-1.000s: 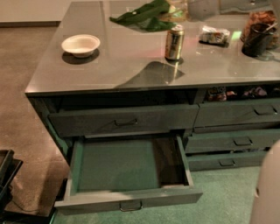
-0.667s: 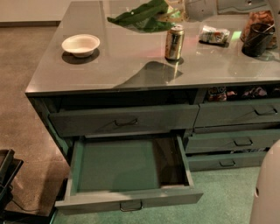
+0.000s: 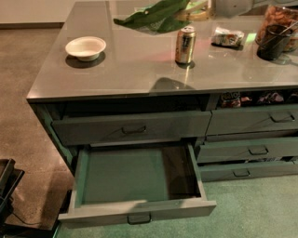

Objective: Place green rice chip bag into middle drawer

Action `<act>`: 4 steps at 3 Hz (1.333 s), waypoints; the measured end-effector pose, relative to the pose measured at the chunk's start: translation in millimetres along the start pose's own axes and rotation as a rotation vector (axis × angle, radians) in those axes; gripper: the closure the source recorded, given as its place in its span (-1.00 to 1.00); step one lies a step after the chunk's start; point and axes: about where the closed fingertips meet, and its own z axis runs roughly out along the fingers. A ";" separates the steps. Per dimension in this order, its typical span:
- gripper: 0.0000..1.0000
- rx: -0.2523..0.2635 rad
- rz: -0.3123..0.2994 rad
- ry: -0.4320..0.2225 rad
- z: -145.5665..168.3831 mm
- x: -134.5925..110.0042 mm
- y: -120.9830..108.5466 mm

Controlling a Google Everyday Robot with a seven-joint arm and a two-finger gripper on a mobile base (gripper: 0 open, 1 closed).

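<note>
While clamping the bag (image 3: 153, 14) by its right end, holds the gripper (image 3: 201, 10) above the table's (image 3: 139, 65) far edge, shifted a little sideways and up from a second ago; still leaves the whole carry down into the open drawer (image 3: 135, 210).

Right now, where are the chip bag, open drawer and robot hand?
green rice chip bag (image 3: 151, 14): camera view, foil middle
middle drawer (image 3: 125, 174): camera view, green floor
hand (image 3: 194, 10): camera view, top edge, beside bag

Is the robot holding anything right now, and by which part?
Yes: the gripper, at the top edge above the grey countertop, holds the crinkly bright-green foil snack bag by its right end.
</note>
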 end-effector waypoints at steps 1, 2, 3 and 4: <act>1.00 0.010 -0.047 -0.054 -34.2 -58.9 -5.7; 1.00 -0.001 -0.073 -0.073 -61.6 -127.0 -1.7; 1.00 -0.024 -0.028 -0.037 -82.3 -138.3 23.8; 1.00 -0.024 -0.028 -0.037 -82.4 -138.1 23.8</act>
